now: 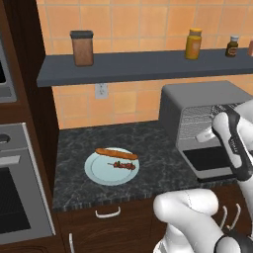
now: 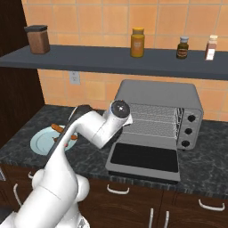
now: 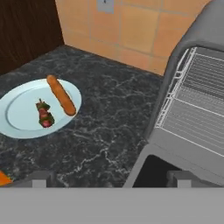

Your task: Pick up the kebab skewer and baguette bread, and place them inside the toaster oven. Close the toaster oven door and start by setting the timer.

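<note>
Seen from the left base camera, the kebab skewer (image 1: 124,165) and the baguette bread (image 1: 116,154) lie side by side on a pale blue plate (image 1: 96,173) on the dark marbled counter (image 1: 153,163), the loaf toward the wall, the skewer just in front of it; the toaster oven (image 1: 197,106) stands well to their right with the toaster oven door (image 1: 210,159) dropped flat onto the counter. From the right base camera, the white arm crosses in front of the plate, hiding most of the food, while the oven's wire racks (image 2: 153,120) sit exposed above the lowered glass panel and three small knobs (image 2: 191,132) line its right side. In the hand camera, the gripper (image 3: 111,179) hangs over the bare counter between plate and oven, its two grey tips spread wide with nothing between them. The skewer looks light and thin, its stick slippery and the chunks liable to turn on it, so a pinch across the meat at mid-length seems safest. The baguette looks light and crusty, stiff enough to lift by its middle, though a hard squeeze could crush it.
</note>
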Controlling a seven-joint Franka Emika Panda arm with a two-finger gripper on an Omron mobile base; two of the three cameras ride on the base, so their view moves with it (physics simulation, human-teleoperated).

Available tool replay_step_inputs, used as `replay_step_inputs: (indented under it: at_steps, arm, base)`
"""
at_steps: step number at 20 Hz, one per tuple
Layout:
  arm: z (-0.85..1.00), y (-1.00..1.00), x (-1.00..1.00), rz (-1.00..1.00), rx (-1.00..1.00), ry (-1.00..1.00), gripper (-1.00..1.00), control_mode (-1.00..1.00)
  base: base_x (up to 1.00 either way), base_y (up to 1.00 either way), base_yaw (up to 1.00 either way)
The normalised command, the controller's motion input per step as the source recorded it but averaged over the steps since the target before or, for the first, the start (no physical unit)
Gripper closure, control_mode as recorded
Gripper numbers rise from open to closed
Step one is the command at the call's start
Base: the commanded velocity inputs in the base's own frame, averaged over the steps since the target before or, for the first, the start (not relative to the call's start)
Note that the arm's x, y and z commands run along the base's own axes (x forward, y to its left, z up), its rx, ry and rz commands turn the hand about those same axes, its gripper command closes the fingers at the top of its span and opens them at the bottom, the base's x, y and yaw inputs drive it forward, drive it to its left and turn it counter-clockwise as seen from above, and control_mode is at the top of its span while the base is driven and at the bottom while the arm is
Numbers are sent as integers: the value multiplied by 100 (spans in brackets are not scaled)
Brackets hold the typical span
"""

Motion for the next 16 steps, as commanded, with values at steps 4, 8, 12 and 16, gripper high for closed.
replay_step_inputs:
  at_steps: [4,8,12,16]
  arm:
    - [-50,-89,59,18,13,-10,-100,-100]
    - [-49,-60,50,7,13,-17,-100,-100]
    - [-16,-43,65,-1,17,-7,-100,-100]
    - [-1,-32,68,-10,13,0,-100,-100]
  base:
    - [0,0,0]
    - [0,0,0]
    - [0,0,0]
    - [0,0,0]
